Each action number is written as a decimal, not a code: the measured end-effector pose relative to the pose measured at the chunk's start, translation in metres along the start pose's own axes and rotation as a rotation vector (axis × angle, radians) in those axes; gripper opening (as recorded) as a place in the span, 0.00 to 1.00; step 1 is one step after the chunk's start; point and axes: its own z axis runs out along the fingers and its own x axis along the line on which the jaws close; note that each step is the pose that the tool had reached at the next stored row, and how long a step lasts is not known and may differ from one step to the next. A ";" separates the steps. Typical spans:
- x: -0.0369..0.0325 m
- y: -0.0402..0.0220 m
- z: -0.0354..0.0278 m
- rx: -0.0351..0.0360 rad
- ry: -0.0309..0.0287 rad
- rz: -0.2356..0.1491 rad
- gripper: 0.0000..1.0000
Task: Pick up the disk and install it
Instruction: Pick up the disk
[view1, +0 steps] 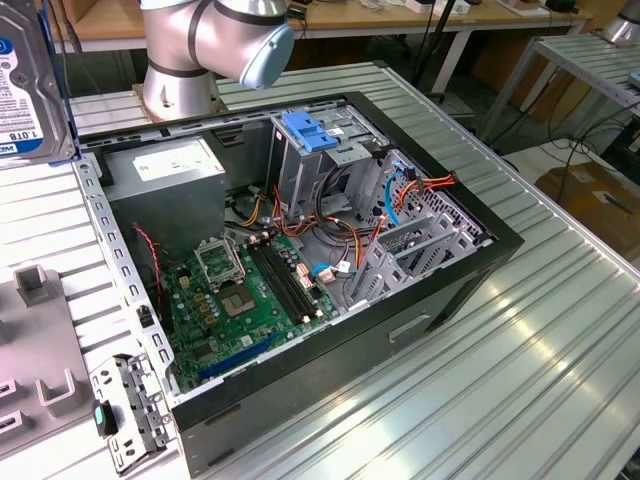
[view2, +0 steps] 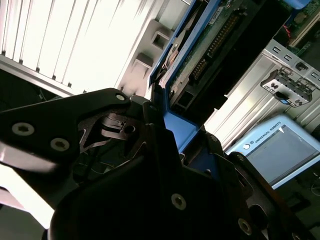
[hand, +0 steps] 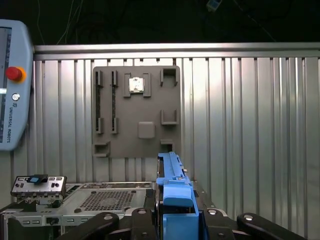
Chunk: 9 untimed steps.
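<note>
The black end effector (hand: 175, 220) is clamped across the faces of the flat silver-metal disk (view1: 30, 80). The disk hangs in the air at ten o'clock from the open black computer case (view1: 300, 400) in the exterior view. This grip probably leaves its blue plastic side rails (hand: 172, 187) free for the grey metal drive cage (view1: 320, 165).

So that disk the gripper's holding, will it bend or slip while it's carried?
Probably stiff and heavy for its size: the disk looks like a flat metal slab. The gripper clamps it across its flat faces, so it might pivot or slip if jolted. Its bare circuit board suggests knocks could damage it.
</note>
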 end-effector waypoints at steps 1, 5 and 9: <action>0.0000 -0.0018 0.0000 -0.0004 0.0001 0.000 0.37; -0.0001 -0.0090 -0.0001 -0.0016 0.0000 0.001 0.37; -0.0003 -0.0161 -0.0002 -0.0031 0.0001 0.002 0.37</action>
